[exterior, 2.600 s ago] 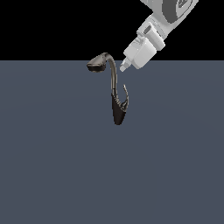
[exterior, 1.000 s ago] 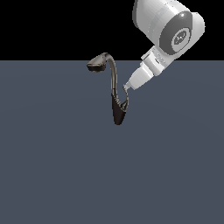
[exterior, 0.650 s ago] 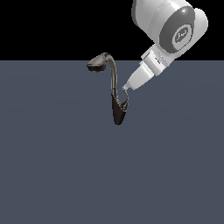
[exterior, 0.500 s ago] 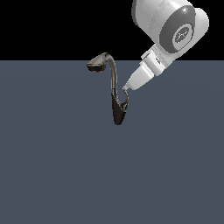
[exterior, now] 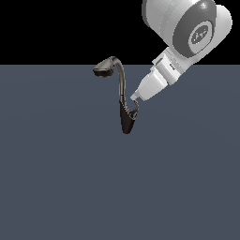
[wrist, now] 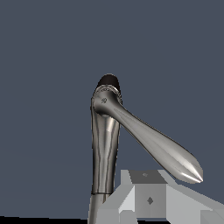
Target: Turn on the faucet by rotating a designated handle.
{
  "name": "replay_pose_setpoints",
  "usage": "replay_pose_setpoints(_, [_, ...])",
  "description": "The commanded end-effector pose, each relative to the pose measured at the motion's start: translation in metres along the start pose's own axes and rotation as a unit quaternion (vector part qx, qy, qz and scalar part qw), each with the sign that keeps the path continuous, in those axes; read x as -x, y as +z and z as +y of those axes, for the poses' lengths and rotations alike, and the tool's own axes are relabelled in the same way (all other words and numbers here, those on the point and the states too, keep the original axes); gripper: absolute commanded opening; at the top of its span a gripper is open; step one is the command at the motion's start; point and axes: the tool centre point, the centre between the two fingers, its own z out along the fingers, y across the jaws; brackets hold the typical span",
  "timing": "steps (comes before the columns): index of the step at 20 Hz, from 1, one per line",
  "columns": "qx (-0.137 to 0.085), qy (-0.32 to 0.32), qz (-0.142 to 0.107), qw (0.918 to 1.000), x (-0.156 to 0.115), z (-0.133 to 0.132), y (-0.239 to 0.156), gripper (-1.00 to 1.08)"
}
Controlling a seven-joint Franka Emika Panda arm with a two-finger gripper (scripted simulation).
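The gripper sits just right of centre in the upper half of the exterior view, its white tip angled down and to the left from the arm that fills the upper right corner. The tip is right at the handle, the thin curved lever sticking out of the faucet's body on its right side; tip and lever look to be touching or nearly so, though the render is too small to be sure. Whether the fingers are spread or closed cannot be told from either view: in the exterior view they merge into one pale point, and in the wrist view only a grey-white block of the gripper shows at the lower edge, with no clear gap.

In the wrist view the handle is a long, silvery, tapering lever running from a round hub in the middle of the frame down toward the lower right, its pointed end just above the gripper block. Behind it the faucet shows as an upright metallic stem with a dark cap.

In the exterior view the faucet stands a little above the frame's centre on the flat grey-blue floor. Its dark body tapers downward, and its thin neck arches up and left to a flattened spray head in the upper middle, at the line where floor meets black background.
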Motion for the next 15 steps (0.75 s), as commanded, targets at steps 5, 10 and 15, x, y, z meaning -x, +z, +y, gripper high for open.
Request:
replay_pose_setpoints(5, [0.002,0.001,-0.001,1.0000,-0.009,0.013,0.000,-1.00])
replay_pose_setpoints(10, [0.005,0.004,0.000,1.0000,-0.039,0.027,0.001,-1.00])
replay_pose_setpoints(15, [0.008,0.007,0.000,0.9999,-0.063,0.039,0.002,-1.00])
